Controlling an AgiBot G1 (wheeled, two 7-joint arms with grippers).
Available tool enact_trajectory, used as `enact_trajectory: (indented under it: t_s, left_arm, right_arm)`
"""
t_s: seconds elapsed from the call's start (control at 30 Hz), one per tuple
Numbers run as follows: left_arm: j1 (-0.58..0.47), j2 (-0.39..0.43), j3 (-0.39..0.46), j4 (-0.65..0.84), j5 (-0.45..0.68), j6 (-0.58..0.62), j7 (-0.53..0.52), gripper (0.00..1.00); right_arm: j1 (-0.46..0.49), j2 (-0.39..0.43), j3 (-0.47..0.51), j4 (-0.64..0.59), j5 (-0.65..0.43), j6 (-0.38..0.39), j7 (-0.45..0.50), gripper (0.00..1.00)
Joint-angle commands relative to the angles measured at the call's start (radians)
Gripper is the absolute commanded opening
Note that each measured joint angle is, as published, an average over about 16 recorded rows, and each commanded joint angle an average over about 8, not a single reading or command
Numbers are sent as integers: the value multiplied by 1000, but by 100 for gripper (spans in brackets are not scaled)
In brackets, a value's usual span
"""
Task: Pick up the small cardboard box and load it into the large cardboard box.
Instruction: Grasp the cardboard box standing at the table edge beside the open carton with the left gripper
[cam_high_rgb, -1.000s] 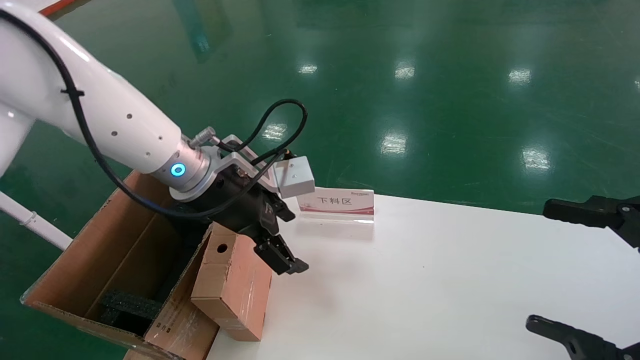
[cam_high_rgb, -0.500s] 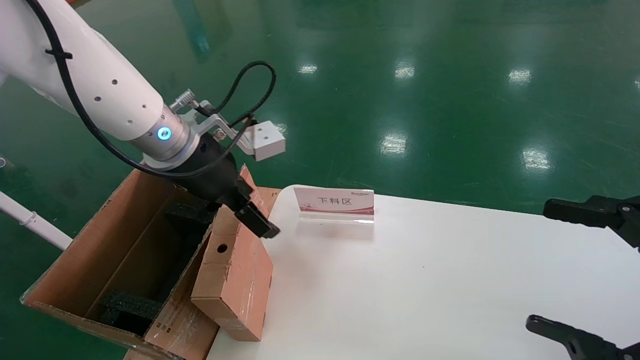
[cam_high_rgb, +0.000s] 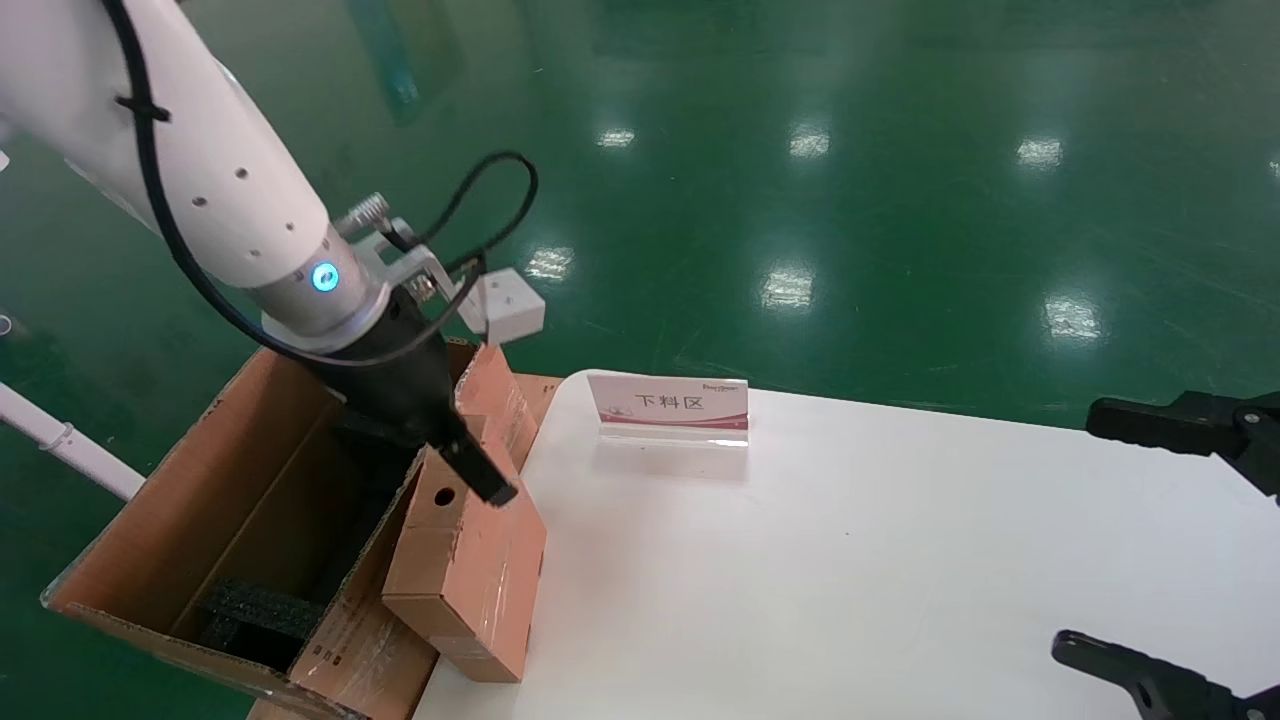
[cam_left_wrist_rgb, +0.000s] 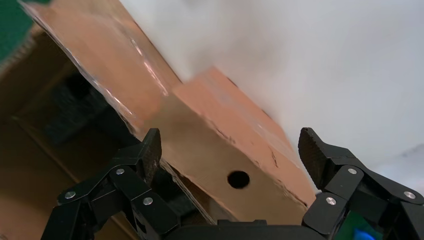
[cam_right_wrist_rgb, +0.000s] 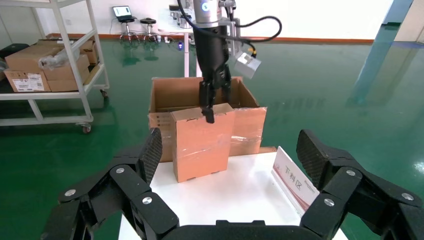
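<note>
Evidently ready to clamp, the left gripper (cam_high_rgb: 470, 455) straddles, jaws wide and empty, the small cardboard box (cam_high_rgb: 470, 570) leaning against the large cardboard box (cam_high_rgb: 200, 500).

small cardboard box (cam_high_rgb: 470, 565): matt card, glossy tape; large cardboard box (cam_high_rgb: 240, 490): corrugated card | table (cam_high_rgb: 850, 560): smooth white

Factory or warehouse hall: glossy green epoxy floor (cam_high_rgb: 900, 150) reflecting ceiling lights, white metal rack (cam_right_wrist_rgb: 75, 65) stacked with cartons (cam_right_wrist_rgb: 35, 67), white work table (cam_high_rgb: 850, 560) carrying a Chinese zone sign (cam_high_rgb: 672, 405), desk with laptop (cam_right_wrist_rgb: 121, 11) at the back.
</note>
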Motion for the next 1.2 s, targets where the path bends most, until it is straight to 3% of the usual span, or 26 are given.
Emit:
enact_trajectory:
  t_s: [0.03,0.5,1.2]
  left_arm:
    - [-11,8,38,4,-22,-1,-13,100]
    - [-36,43,169,55,-64,-20,-66,100]
    - [-78,29,223,57,-65,-34,-106,100]
  right_arm:
    - [0,0,0,0,0,0,0,100]
    - [0,0,-1,0,1,0,-1,100]
    - [1,1,-3,0,2,1,-1,100]
